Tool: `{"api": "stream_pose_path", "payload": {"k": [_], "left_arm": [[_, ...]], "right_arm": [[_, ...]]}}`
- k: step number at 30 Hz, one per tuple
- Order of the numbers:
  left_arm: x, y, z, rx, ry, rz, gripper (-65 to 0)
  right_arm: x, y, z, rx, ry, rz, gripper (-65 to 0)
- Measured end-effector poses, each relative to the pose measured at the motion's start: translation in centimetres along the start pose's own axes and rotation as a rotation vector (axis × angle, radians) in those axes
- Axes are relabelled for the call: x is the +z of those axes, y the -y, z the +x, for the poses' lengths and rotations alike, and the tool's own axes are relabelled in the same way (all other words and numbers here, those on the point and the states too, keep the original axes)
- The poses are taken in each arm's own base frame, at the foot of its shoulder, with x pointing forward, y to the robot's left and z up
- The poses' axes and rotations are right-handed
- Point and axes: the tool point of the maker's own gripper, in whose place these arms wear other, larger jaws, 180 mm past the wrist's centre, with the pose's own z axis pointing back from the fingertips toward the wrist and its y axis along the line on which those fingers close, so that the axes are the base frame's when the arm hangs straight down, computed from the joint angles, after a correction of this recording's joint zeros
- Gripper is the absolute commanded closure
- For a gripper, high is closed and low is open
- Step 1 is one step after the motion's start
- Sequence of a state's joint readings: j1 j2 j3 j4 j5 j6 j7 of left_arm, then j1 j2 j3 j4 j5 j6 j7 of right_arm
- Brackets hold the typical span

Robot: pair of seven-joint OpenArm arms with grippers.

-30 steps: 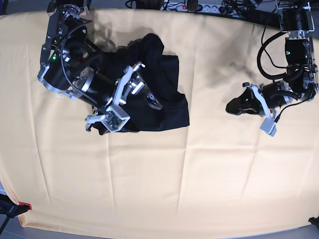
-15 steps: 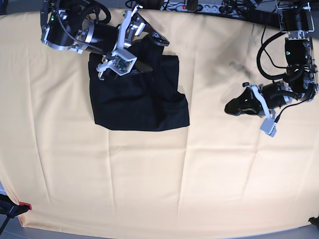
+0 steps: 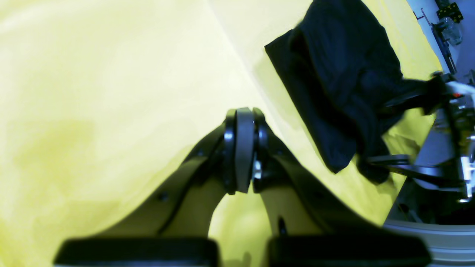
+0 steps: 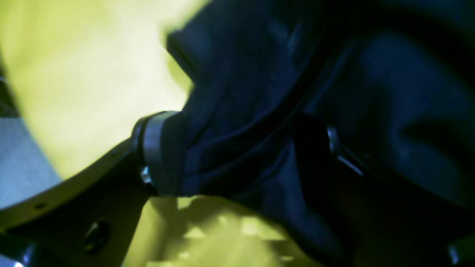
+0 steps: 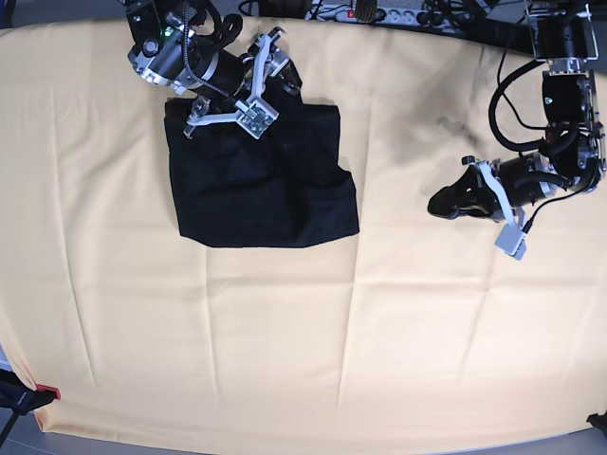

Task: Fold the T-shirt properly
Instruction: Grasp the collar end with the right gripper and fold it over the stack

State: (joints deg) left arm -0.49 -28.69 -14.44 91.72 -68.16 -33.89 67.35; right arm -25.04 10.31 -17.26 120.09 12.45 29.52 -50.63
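Note:
The black T-shirt (image 5: 261, 180) lies as a folded, roughly square bundle on the yellow cloth at the upper left of the base view. My right gripper (image 5: 287, 93) hovers at the shirt's far edge. In the right wrist view its fingers (image 4: 154, 144) stand wide apart, and dark T-shirt fabric (image 4: 241, 111) fills the space between them without being pinched. My left gripper (image 5: 446, 202) hangs far to the right above bare cloth, shut on nothing. The left wrist view shows its pads (image 3: 243, 148) pressed together and the T-shirt (image 3: 334, 81) off in the distance.
The pale yellow tablecloth (image 5: 313, 341) covers the whole table, with soft creases. Cables and a power strip (image 5: 379, 13) run along the far edge. A red-tipped clamp (image 5: 28, 396) sits at the near left corner. A dark smudge (image 5: 450, 126) marks the cloth near my left arm.
My right arm has swung from over the shirt's near left part back to its far edge, uncovering the shirt, which now lies flat. The left arm has not moved.

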Motion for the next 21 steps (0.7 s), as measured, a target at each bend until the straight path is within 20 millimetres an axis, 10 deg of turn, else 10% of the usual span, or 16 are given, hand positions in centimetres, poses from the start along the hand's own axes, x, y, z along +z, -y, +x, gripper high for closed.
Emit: {"api": "stream_pose_path", "payload": {"k": [3, 9, 21], "left_arm": [[0.0, 0.0, 0.0, 0.000, 0.001, -0.001, 0.0], [0.0, 0.1, 0.1, 0.002, 0.003, -0.006, 0.0], [0.0, 0.1, 0.1, 0.002, 0.003, -0.006, 0.0]], "right_arm": [[-0.1, 0.2, 0.1, -0.009, 0.004, -0.007, -41.9], [-0.1, 0.8, 0.8, -0.011, 0.018, -0.024, 0.0], [1.2, -1.6, 7.8, -0.051, 0.260, 0.165, 0.0]]}}
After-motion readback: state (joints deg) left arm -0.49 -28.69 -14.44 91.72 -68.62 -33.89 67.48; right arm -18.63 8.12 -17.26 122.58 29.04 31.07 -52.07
